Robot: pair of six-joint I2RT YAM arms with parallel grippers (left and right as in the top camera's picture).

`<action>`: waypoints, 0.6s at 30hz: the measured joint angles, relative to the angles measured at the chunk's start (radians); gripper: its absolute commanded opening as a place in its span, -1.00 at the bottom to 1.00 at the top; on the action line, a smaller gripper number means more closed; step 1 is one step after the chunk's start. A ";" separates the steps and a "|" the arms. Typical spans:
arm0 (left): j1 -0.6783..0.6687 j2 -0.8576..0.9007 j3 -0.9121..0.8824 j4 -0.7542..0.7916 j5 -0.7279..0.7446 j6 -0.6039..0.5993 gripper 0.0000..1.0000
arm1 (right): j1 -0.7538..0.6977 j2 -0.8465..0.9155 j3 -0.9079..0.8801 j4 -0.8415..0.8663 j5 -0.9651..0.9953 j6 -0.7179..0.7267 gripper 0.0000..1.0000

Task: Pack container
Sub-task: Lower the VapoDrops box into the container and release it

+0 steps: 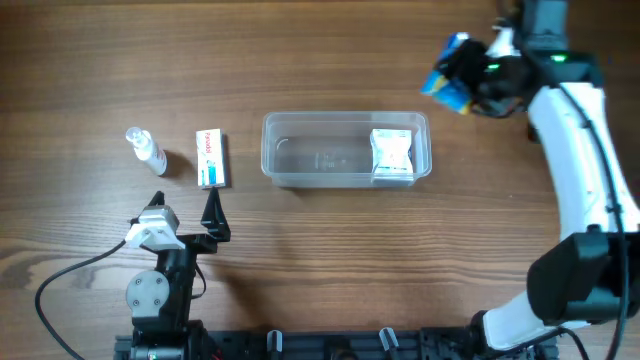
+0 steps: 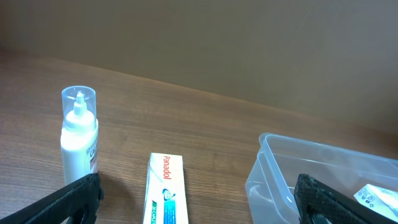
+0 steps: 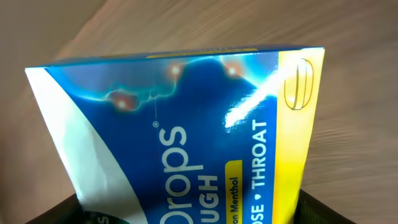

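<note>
The clear plastic container [image 1: 345, 150] lies mid-table with a white packet [image 1: 392, 153] in its right end; its corner shows in the left wrist view [image 2: 286, 180]. A white Panadol box [image 1: 211, 158] and a small clear-capped spray bottle [image 1: 146, 149] lie left of it; both show in the left wrist view, the box [image 2: 166, 190] and the bottle [image 2: 79, 140]. My left gripper [image 1: 214, 212] is open and empty, just in front of the Panadol box. My right gripper [image 1: 478, 72] is shut on a blue and yellow cough drops box [image 1: 447, 71], held up right of the container; the box fills the right wrist view [image 3: 186, 143].
A black cable [image 1: 70, 275] curls over the table at the front left by the left arm's base [image 1: 160, 290]. The right arm [image 1: 585, 180] runs down the table's right side.
</note>
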 measured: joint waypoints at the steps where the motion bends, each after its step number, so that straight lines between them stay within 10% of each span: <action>1: 0.000 0.000 0.000 0.000 0.000 0.000 0.99 | 0.051 0.000 0.000 -0.021 0.001 -0.023 0.52; 18: 0.000 0.000 0.000 0.000 0.000 0.000 0.99 | 0.264 0.008 -0.154 -0.128 0.154 -0.248 0.64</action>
